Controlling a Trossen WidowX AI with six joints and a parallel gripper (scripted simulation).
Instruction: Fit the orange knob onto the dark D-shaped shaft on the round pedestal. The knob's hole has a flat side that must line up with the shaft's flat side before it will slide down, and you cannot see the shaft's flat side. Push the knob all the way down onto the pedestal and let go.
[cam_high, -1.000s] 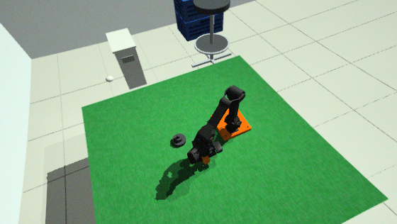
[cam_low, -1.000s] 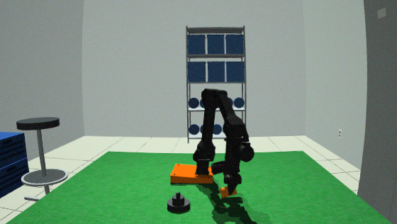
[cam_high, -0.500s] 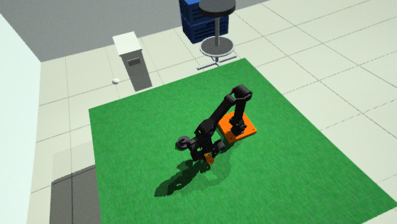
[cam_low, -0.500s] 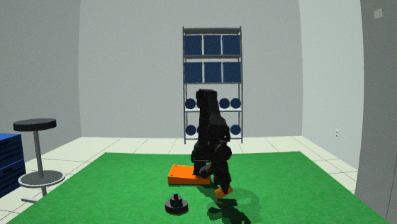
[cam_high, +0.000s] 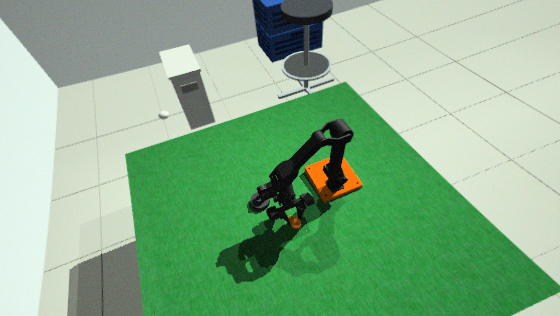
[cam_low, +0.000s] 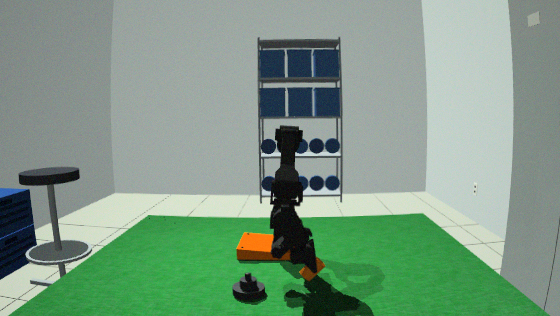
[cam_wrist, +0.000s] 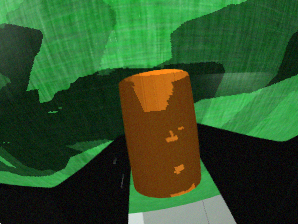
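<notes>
The orange knob (cam_high: 295, 223) (cam_low: 308, 274) (cam_wrist: 161, 120) is between the fingers of my gripper (cam_high: 293, 218) (cam_wrist: 160, 136), which is shut on it. In the exterior view the knob is tilted and looks raised a little above the green mat. The round dark pedestal (cam_high: 259, 205) (cam_low: 249, 292) stands on the mat, left of the knob in the top and exterior views, with its short shaft (cam_low: 248, 276) upright. In the top view part of the arm overlaps the pedestal. The knob's hole and the flat sides of hole and shaft cannot be seen.
The arm's orange base plate (cam_high: 350, 186) (cam_low: 255, 243) is on the green mat (cam_high: 425, 250) (cam_low: 425, 250) behind the knob in the exterior view. A stool (cam_high: 306, 11) (cam_low: 49, 175), blue crates (cam_high: 290, 42) and a shelf rack (cam_low: 300, 79) stand off the mat.
</notes>
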